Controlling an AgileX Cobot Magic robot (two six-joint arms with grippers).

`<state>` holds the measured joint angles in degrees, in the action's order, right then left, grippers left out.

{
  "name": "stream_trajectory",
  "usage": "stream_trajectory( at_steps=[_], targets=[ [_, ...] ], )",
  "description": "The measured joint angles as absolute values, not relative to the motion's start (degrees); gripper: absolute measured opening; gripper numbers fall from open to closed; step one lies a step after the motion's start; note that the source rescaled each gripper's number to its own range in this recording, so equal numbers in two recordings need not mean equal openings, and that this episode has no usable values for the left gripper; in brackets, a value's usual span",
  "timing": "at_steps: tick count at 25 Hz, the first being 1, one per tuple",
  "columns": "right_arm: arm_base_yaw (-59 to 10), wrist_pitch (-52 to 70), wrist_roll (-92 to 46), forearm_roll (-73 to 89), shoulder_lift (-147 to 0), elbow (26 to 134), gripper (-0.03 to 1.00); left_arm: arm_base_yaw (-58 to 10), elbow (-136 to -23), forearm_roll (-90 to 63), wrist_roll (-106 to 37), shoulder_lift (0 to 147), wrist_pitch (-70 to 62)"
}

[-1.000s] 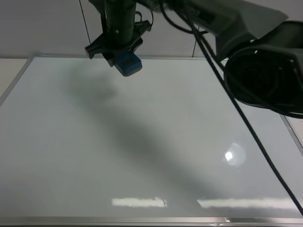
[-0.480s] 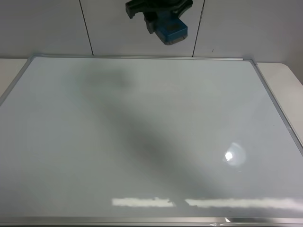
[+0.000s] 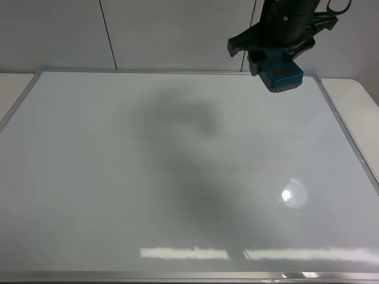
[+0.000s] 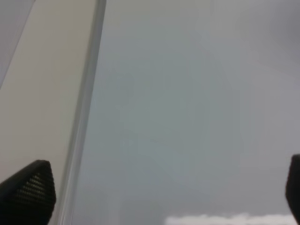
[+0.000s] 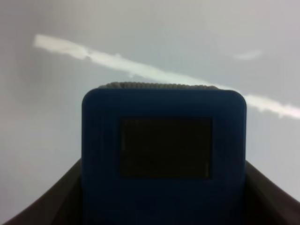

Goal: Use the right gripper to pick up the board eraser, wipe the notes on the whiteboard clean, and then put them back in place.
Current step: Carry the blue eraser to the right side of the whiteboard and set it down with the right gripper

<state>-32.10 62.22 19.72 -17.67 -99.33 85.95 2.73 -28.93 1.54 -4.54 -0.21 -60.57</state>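
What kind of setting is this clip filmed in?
Probably an office or lab test bench: a large whiteboard with a silver frame lies flat, plain panelled walls stand behind it, and the right gripper holds a blue board eraser above its far right corner.

whiteboard [image 3: 177,177]: lies flat on the worktop [image 3: 12,86], filling most of it.
board eraser [image 3: 281,74]: between the right gripper [image 3: 278,65] fingers, above the board's far right corner.
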Motion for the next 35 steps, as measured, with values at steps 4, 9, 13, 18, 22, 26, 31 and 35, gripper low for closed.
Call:
stream_trajectory(
  at_steps=[4, 9, 13, 18, 22, 26, 31, 35],
  targets=[
    [-28.44, 53.88, 23.62, -16.97, -93.7, 74.31, 0.0, 2.73, -28.93, 1.54, -4.54, -0.21, -60.57],
    [-23.81, 44.76, 27.41, -16.8, -90.87, 62.12, 0.0, 2.73, -28.93, 1.54, -4.54, -0.21, -60.57],
    [-20.13, 38.38, 29.73, -16.86, -90.87, 54.25, 0.0, 2.73, -28.93, 1.54, -4.54, -0.21, -60.57],
    [-17.88, 30.86, 31.14, -17.94, -90.85, 47.81, 0.0, 2.73, -28.93, 1.54, -4.54, -0.21, -60.57],
    [-17.88, 25.38, 34.38, -20.84, -90.85, 44.49, 0.0, 2.73, -28.93, 1.54, -4.54, -0.21, -60.57],
    [-17.88, 23.16, 37.89, -23.74, -90.89, 41.94, 0.0, 2.73, -28.93, 1.54, -4.54, -0.21, -60.57],
    [-17.88, 22.77, 39.17, -24.35, -96.4, 41.67, 0.0, 2.73, -28.93, 1.54, -4.54, -0.21, -60.57],
    [-17.88, 21.79, 40.18, -24.35, -97.85, 41.67, 0.0, 2.73, -28.93, 1.54, -4.54, -0.21, -60.57]
  ],
)
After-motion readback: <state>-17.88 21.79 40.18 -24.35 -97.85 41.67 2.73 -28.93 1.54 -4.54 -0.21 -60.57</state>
